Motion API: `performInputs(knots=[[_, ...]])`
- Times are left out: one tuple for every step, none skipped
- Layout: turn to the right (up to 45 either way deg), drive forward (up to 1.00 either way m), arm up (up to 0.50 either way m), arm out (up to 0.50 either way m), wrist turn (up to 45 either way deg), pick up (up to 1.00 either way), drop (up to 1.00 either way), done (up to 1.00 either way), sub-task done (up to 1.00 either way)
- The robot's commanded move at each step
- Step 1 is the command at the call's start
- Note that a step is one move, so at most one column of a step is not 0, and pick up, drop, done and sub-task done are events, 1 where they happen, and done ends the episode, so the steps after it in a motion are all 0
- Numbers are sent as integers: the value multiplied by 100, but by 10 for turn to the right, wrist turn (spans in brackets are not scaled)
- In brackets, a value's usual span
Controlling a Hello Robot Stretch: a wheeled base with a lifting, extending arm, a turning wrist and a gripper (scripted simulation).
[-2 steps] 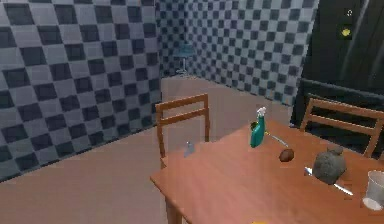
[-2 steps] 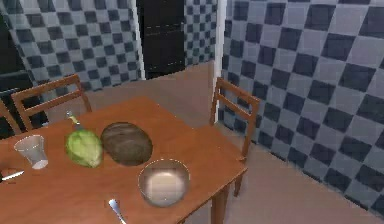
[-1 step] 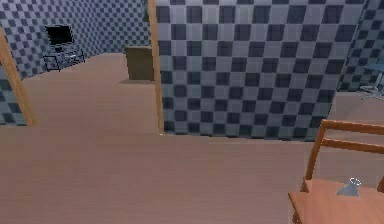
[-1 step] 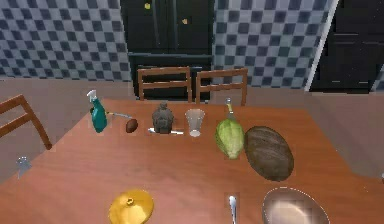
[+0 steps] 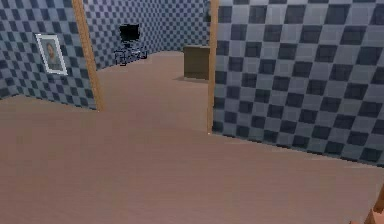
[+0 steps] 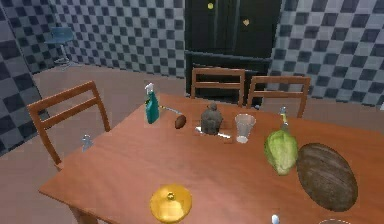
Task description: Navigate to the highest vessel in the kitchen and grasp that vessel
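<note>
**Checkered walls, a wooden table, and vessels among the food**

Blue-grey checkered walls and a brown floor run through the forward view. A wood-framed opening there leads to a farther room with a dark screen-like object on a thin stand and a brown box-shaped piece of furniture. A framed picture hangs on the wall at that view's left.

In the arm side view a wooden table takes up the lower half. Three wooden chairs stand round it: one at the left edge and two at the far side. A tall dark cabinet stands against the checkered wall behind them, and a bluish swivel chair is far off at the upper left.

Several vessels stand on the table, and which is the task's own cannot be told.
- A teal bottle, upright near the far left edge, looks the tallest.
- A pale cup stands right of a small dark bust.
- A yellow bowl sits near the near edge.

A small brown rounded item lies between the bottle and the bust. A green lettuce and a dark brown loaf lie just beside each other at the right. A small grey shaker stands at the left edge.

The end effector's state cannot be told.
</note>
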Motion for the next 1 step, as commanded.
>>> performInputs(knots=[[0,0,50,0,0,0,0,0,0]])
